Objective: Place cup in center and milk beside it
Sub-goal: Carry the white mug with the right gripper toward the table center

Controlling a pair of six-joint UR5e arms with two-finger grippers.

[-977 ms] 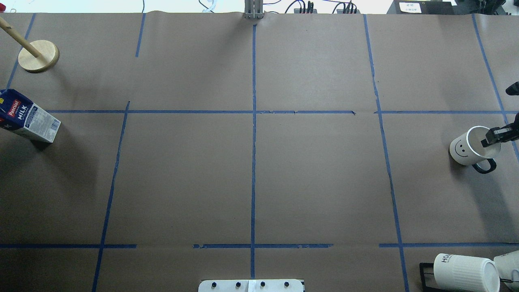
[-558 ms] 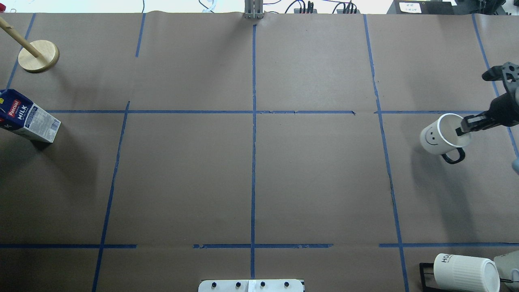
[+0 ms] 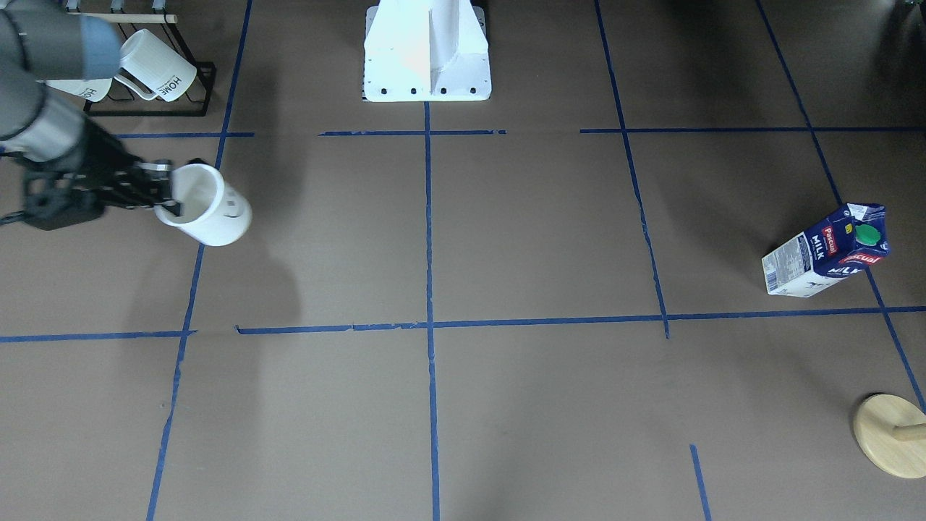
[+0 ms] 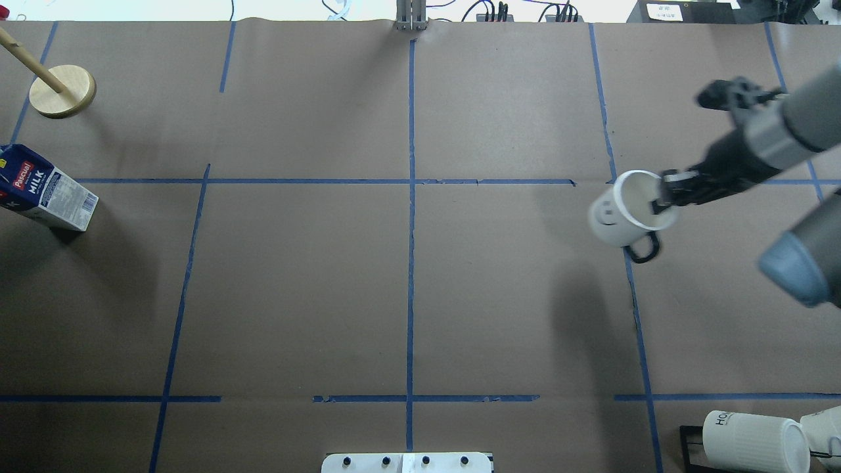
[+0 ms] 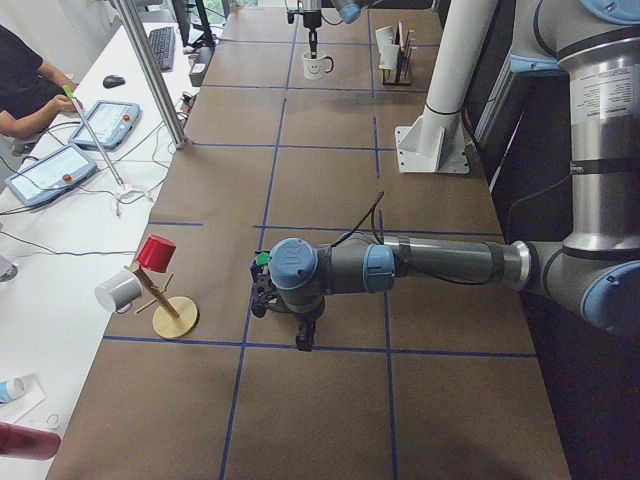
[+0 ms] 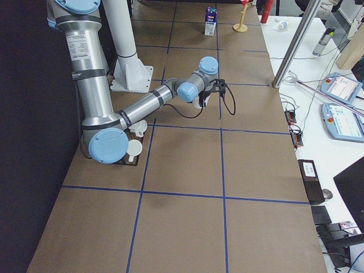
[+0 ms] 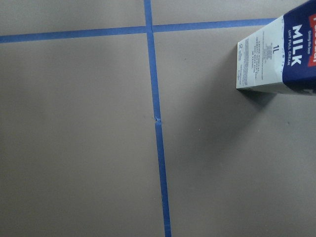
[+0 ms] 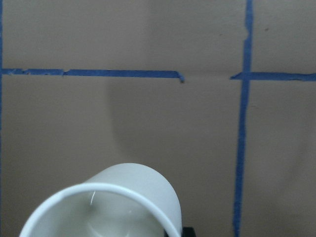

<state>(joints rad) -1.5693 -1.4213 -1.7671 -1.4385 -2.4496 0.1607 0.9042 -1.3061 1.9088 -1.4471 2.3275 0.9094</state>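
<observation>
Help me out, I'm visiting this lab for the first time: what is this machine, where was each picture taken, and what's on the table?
These are two robot arms at one table, each ending in a two-fingered hand. Two pictures look down on the table, one from above the robot, one facing it. Two look along it from either end, and two come from cameras on the wrists. The right hand pinches the rim of a white smiley cup, apparently lifted off the brown paper. A blue milk carton stands at the table's left end, near the left hand; whether that hand is open I cannot tell. Blue tape marks a grid. A wooden stand and ribbed mugs sit in corners.
</observation>
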